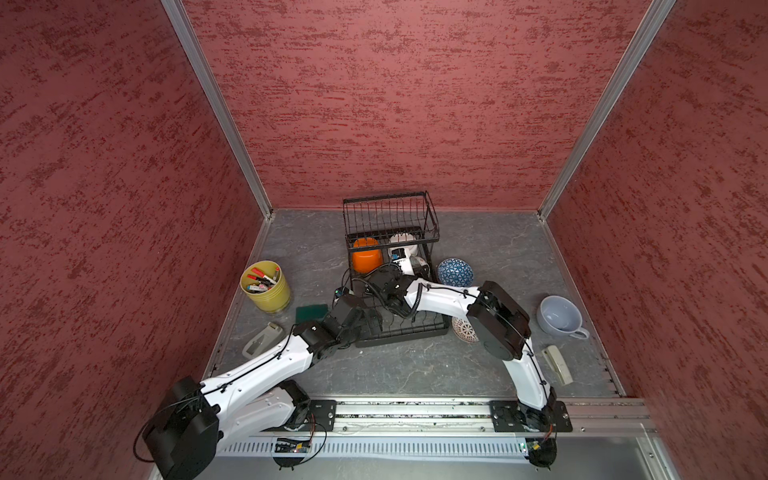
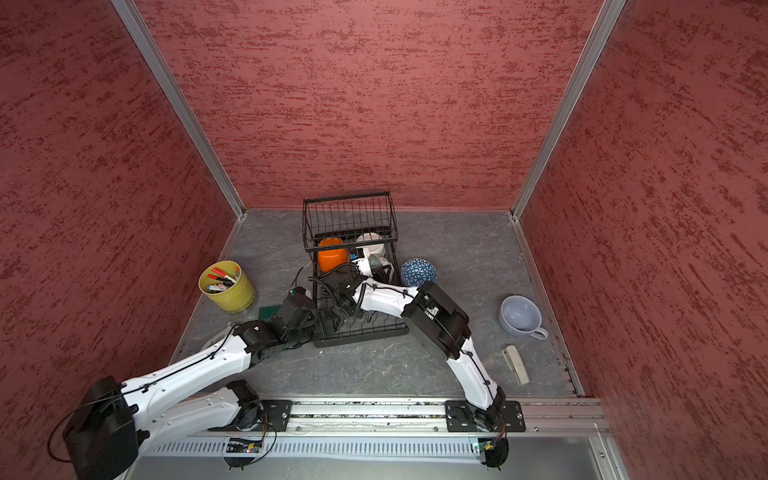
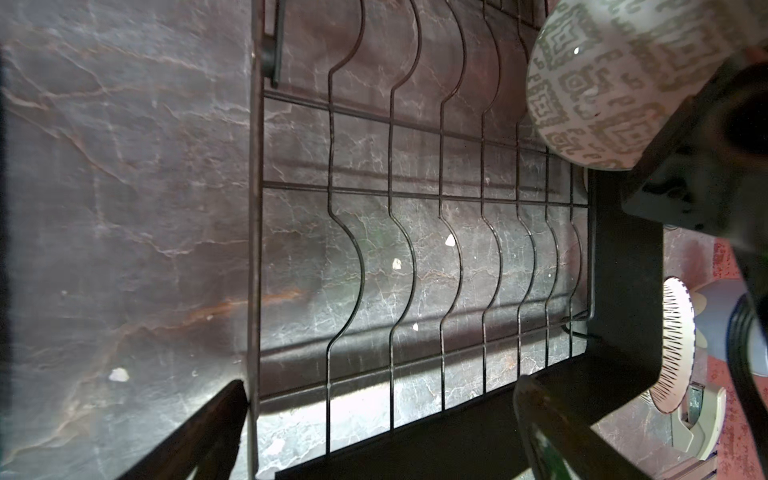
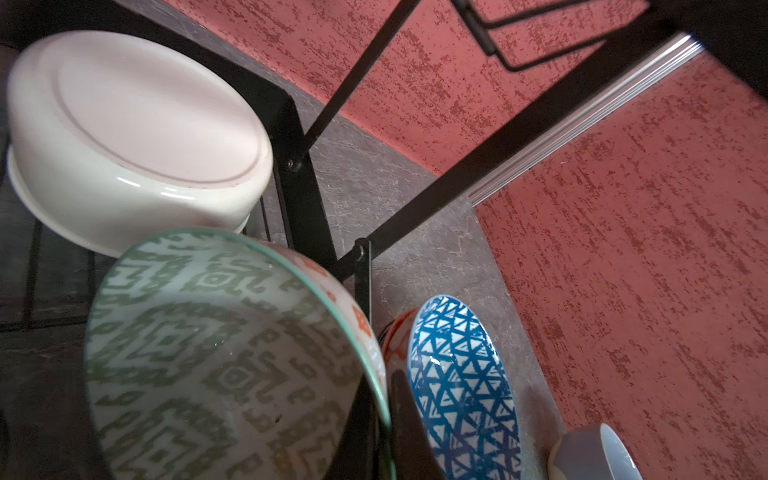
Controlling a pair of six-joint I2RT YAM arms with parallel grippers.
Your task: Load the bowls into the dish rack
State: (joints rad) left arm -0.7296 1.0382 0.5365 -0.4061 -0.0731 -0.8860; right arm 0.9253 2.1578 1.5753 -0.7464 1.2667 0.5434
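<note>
Currently the grey-green patterned bowl (image 4: 216, 361) is sitting tilted on its side over the far part of the dish rack (image 1: 386, 216), below the front edge of the raised basket, with its open mouth facing the right wrist camera. The right gripper (image 4: 384, 419) is pinching that bowl at the rim, jaws closed tight on it. Whether the bowl is resting on the tray wires, I cannot tell. The white bowl (image 4: 133, 137) is lying upturned just behind it in the rack, base showing. The plain orange bowl (image 1: 367, 257) is sitting to the white one's left, also in the rack under the basket. An orange-patterned bowl (image 4: 359, 322) is showing just past the held bowl's rim; how it is seated is hidden. The left gripper (image 3: 380, 382) is hovering over the near end of the lower tray, above the curved slot dividers, jaws spread wide and gripping nothing. The blue triangle-patterned bowl (image 1: 455, 272) is sitting on the table (image 1: 415, 365) just beside the rack's right side, outside it. The lattice-patterned bowl (image 1: 463, 330) is lying on the table by the rack's near right corner, partly hidden by the right arm. Further out, the pale blue-grey cup (image 1: 559, 318) is standing well to the right. The yellow-green pot of pens (image 1: 266, 286) is standing well to the left, with a green sponge (image 1: 311, 312) lying between it and the rack.
</note>
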